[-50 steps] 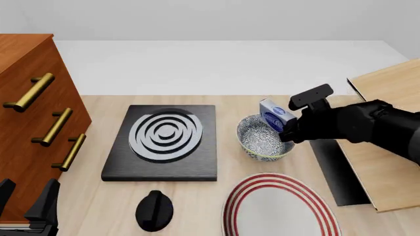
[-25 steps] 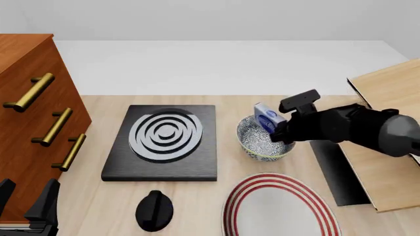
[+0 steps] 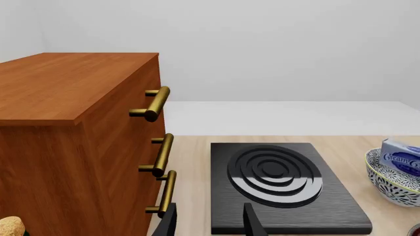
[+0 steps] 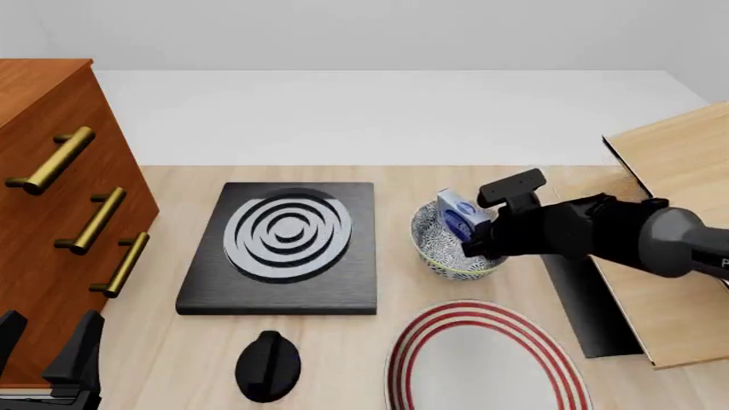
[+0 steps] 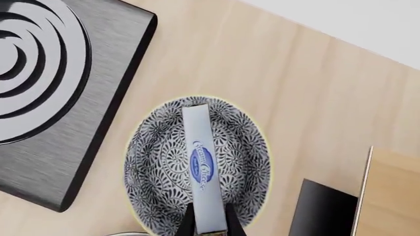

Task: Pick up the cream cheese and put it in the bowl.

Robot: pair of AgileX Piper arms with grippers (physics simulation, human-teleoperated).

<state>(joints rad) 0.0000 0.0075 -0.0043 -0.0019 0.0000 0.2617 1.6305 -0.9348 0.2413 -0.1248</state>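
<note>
In the front view the right gripper (image 4: pixel 470 240) is visible at the bowl, holding the cream cheese (image 4: pixel 455 213). The lower edge cuts the red-ringed plate (image 4: pixel 412 348). In the left wrist view the right edge cuts the bowl (image 3: pixel 392 182), and only the fingertips of the left gripper (image 3: pixel 208 223) show.

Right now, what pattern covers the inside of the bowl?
The bowl has a dense blue-grey and white floral pattern with a thin yellowish rim, clearest in the right wrist view.
</note>
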